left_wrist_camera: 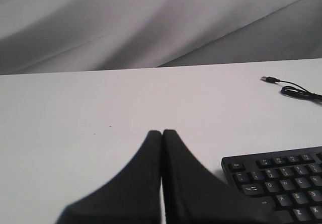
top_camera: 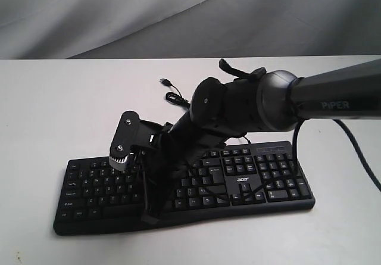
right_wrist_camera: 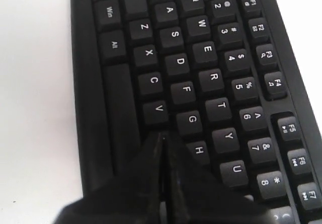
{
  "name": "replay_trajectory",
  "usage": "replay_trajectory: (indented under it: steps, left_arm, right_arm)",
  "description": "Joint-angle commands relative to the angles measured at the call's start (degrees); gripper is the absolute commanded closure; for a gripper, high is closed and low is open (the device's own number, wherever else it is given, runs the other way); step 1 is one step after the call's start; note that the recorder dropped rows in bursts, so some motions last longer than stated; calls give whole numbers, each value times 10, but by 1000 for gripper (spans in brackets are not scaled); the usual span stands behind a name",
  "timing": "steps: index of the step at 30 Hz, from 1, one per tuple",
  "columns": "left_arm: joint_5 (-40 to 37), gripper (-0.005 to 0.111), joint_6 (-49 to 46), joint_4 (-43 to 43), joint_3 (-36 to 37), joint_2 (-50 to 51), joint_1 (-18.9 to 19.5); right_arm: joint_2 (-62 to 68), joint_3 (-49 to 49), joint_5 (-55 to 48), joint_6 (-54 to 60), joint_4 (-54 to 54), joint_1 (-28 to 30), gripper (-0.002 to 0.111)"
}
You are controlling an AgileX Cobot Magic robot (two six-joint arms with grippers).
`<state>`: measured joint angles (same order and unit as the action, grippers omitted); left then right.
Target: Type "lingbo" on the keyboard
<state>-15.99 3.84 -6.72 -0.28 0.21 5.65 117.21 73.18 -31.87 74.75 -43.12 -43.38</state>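
Right hand (right_wrist_camera: 162,139), its fingers pressed into one blunt tip, sits over the bottom letter row beside V on the keyboard (top_camera: 274,178) (a light, rigid plastic slab, flat on the table (top_camera: 47,110), apt to slide if pushed sideways). Keys call for straight-down presses, not gripping. Left hand (left_wrist_camera: 162,133), likewise closed, hangs off the Esc end; the cable (top_camera: 174,95) lies beyond.

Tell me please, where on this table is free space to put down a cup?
The table is bare left of the keyboard and across the back left, up to the USB cable. A narrow strip along the keyboard's front edge is free too. Crowded: the keyboard's middle, under the right arm, and behind it, where the cable coils.
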Motion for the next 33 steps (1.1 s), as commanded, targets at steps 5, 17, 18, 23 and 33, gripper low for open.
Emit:
replay_trajectory:
  steps: [5, 17, 18, 23, 33]
  left_arm:
    - [7, 106, 1, 0, 3, -2, 1]
    - [7, 106, 1, 0, 3, -2, 1]
    - [7, 106, 1, 0, 3, -2, 1]
    - [7, 106, 1, 0, 3, -2, 1]
    - [7, 106, 1, 0, 3, -2, 1]
  right_arm:
    - [5, -1, -5, -18, 22, -1, 108]
    - [16, -1, 5, -18, 31, -1, 108]
    - [16, -1, 5, -18, 31, -1, 108]
    - [16, -1, 8, -18, 31, -1, 108]
    - [17, -1, 13, -17, 31, -1, 108]
